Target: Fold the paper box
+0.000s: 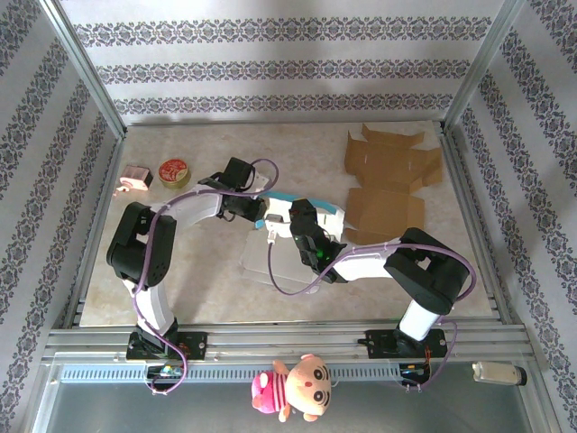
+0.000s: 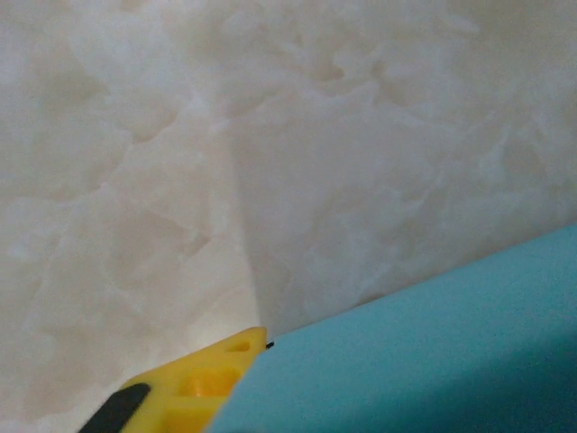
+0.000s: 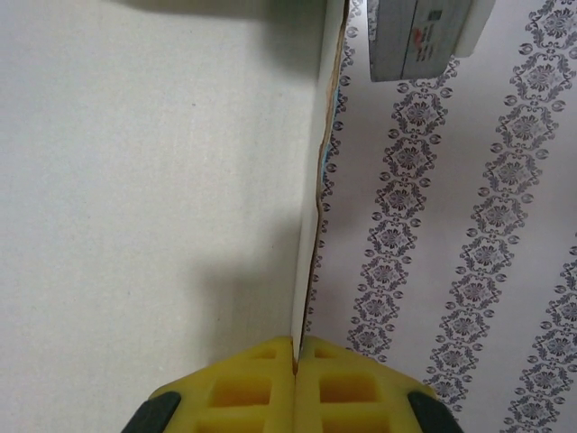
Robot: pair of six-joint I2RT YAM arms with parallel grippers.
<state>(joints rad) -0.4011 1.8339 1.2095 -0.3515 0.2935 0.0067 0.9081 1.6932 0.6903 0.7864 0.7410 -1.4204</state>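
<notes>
At the middle of the table [image 1: 207, 280], between the two arms: the paper box [image 1: 269, 262], white panel toward the near edge, teal strip along its far side. Right gripper [image 3: 295, 345] closed tight, yellow pads [image 3: 261, 361] pressed together, with the thin raw edge of the white panel running down into the seam between them, so gripping the box by that wall. Left gripper [image 1: 256, 213] at the box's far left side. From its wrist camera, one yellow finger [image 2: 203, 390] touching the edge of the teal face, marbled tabletop behind. Other finger hidden, so impossible to tell whether closed on the card or merely resting against it. Toward the far right corner, well apart from the box: flat cardboard [image 1: 389, 176] blanks. Near the far left corner: a round tin [image 1: 173, 171].
</notes>
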